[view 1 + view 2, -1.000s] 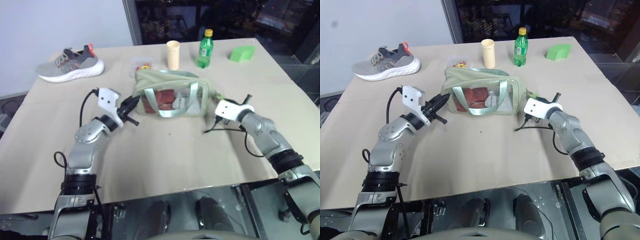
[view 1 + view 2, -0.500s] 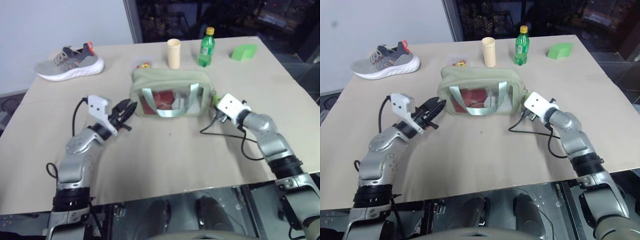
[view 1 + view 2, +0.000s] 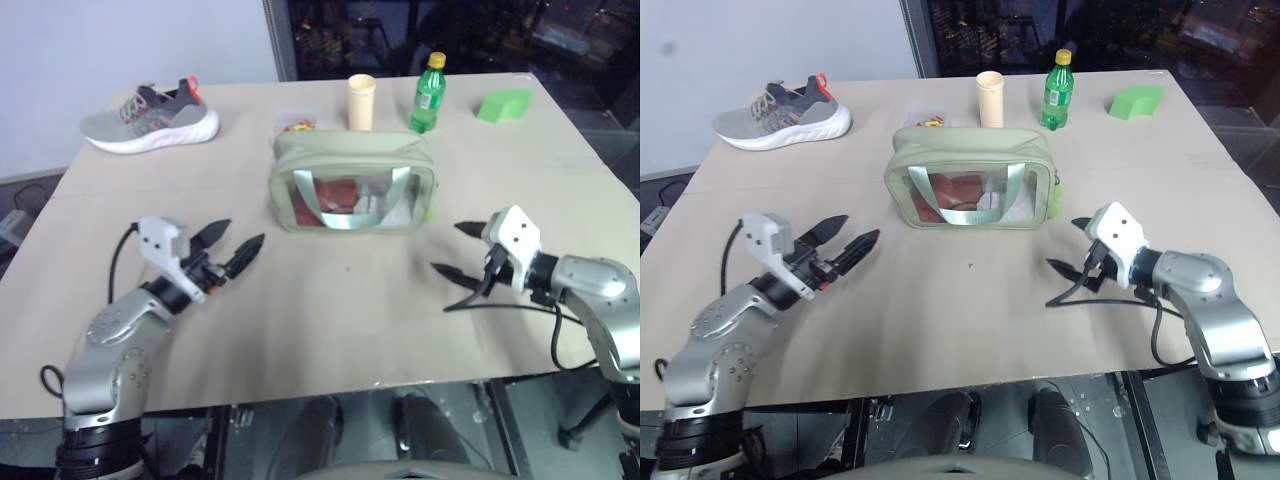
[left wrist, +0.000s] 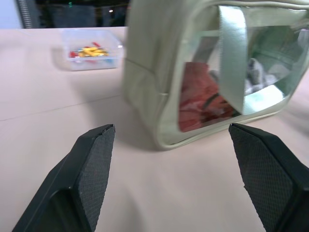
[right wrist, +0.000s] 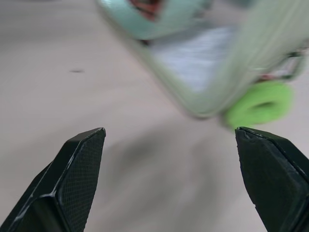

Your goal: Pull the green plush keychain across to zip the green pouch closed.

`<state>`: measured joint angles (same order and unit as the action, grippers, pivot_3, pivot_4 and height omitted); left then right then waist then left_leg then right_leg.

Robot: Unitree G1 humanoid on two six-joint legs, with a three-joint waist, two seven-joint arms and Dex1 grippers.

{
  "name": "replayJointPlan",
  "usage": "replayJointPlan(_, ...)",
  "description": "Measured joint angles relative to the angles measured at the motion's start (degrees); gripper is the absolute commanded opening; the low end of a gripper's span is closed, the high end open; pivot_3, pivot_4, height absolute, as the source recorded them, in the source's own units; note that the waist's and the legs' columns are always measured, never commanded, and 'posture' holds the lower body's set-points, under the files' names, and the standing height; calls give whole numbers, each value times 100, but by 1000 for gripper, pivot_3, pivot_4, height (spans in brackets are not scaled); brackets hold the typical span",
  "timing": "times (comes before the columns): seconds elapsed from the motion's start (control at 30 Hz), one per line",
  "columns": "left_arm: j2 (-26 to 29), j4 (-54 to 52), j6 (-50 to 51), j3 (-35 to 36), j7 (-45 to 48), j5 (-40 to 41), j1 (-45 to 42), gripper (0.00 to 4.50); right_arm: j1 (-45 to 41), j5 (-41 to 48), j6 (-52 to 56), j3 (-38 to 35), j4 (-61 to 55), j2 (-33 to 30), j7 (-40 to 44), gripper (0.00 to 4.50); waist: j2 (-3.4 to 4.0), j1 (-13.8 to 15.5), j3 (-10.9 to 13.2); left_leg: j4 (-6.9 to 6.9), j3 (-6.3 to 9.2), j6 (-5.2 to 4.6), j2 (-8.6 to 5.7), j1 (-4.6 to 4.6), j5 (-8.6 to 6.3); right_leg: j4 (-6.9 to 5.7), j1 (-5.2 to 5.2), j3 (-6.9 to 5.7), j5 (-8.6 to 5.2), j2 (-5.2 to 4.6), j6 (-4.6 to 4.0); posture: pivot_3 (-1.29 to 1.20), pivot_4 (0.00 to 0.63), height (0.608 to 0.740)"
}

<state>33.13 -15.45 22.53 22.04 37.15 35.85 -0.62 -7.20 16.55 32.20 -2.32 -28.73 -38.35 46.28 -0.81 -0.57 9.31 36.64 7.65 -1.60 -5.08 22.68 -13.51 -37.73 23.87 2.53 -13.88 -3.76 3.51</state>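
The green pouch (image 3: 970, 190) stands upright on the table (image 3: 970, 320), toward the far edge and about midway between the side edges, its clear window facing the near edge and its mint strap hanging over the window. The green plush keychain (image 3: 1054, 199) hangs at the pouch's right end, against the side. The left tool (image 3: 845, 245) hovers over the table just off the pouch's left end, fingers spread and holding nothing, a little apart from the pouch. The right tool (image 3: 1070, 248) hovers nearer the right edge, fingers spread and empty, near the keychain but not touching it. Along the far edge stand a grey sneaker (image 3: 785, 108), a small clear box (image 3: 925, 121), a cream cup (image 3: 990, 98), a green bottle (image 3: 1058, 78) and a green wedge block (image 3: 1138, 99).
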Motion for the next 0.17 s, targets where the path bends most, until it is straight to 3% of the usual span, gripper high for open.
replayJointPlan(0.17, 258, -159, 135, 101, 263, 193, 79, 3911, 518, -59, 100, -11, -322, 131, -451, 4364, -1, 21, 0, 6, 0, 0, -11, 0, 1, 1, -7, -3, 0, -11, 1, 0, 150, 740)
